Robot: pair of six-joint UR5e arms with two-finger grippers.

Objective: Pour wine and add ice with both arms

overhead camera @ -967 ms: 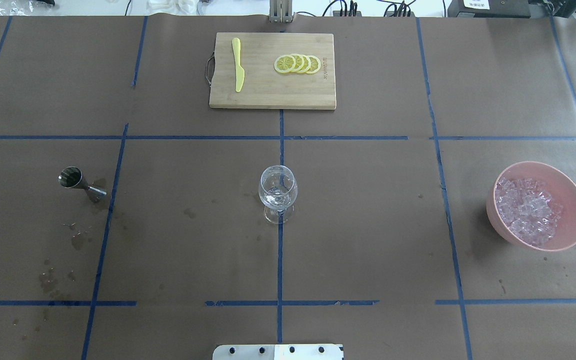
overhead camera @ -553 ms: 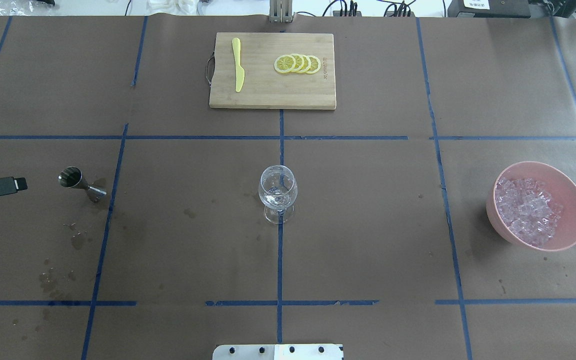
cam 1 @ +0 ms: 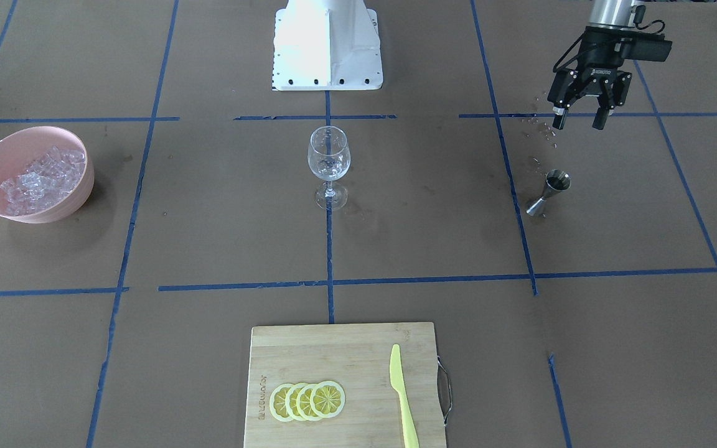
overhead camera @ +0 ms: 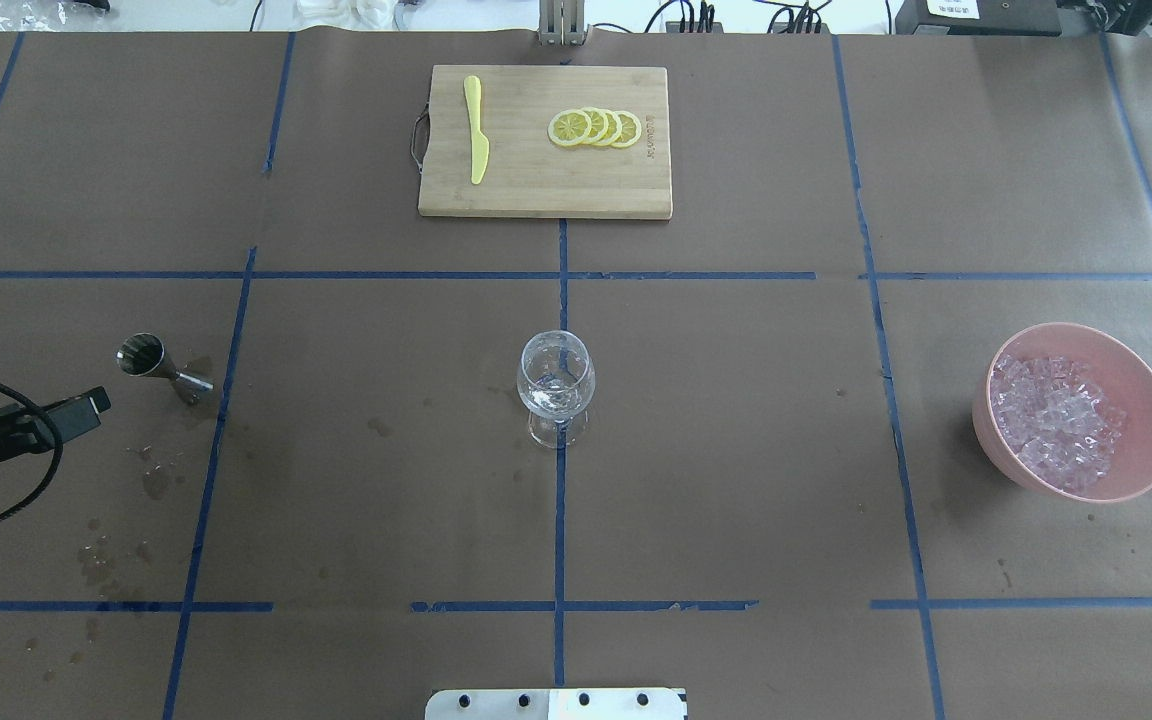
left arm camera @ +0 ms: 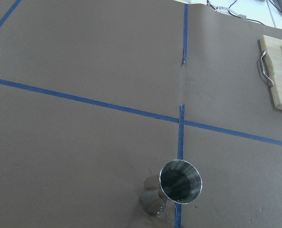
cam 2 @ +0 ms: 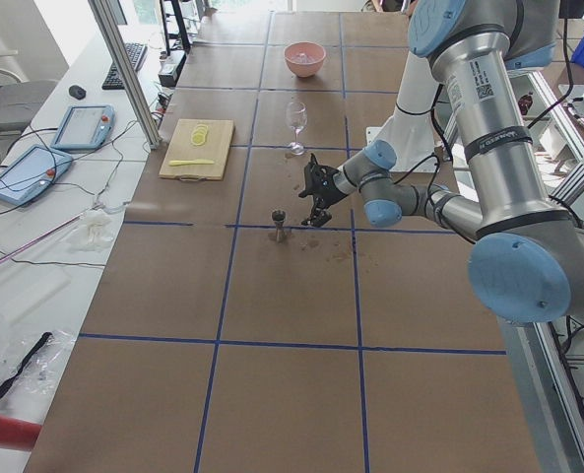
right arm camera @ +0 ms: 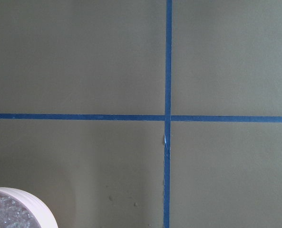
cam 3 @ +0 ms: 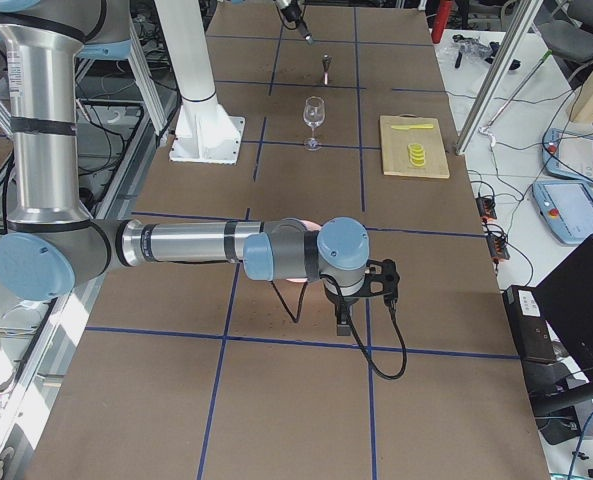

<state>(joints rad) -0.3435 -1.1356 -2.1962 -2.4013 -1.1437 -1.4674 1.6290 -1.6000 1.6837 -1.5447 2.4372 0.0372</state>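
Observation:
A clear wine glass [cam 1: 328,163] stands upright at the table's middle, also in the overhead view [overhead camera: 556,385]. A steel jigger [cam 1: 551,190] stands upright on the left side [overhead camera: 161,365], and shows from above in the left wrist view [left arm camera: 176,187]. My left gripper [cam 1: 578,118] is open and empty, above the table on the robot's side of the jigger and apart from it. Ice [overhead camera: 1056,420] fills a pink bowl [overhead camera: 1141,400] at the right. My right gripper [cam 3: 344,325] shows only in the exterior right view, near the bowl; it is open.
A wooden cutting board [overhead camera: 536,190] at the far middle holds lemon slices [overhead camera: 596,128] and a yellow knife [overhead camera: 477,130]. The white pedestal [cam 1: 327,43] stands at the robot's edge. Wet spots [overhead camera: 151,480] mark the paper near the jigger.
My left arm has come into the overhead view from the left edge and moved right, closer to the jigger. The glass, jigger and bowl have not moved.

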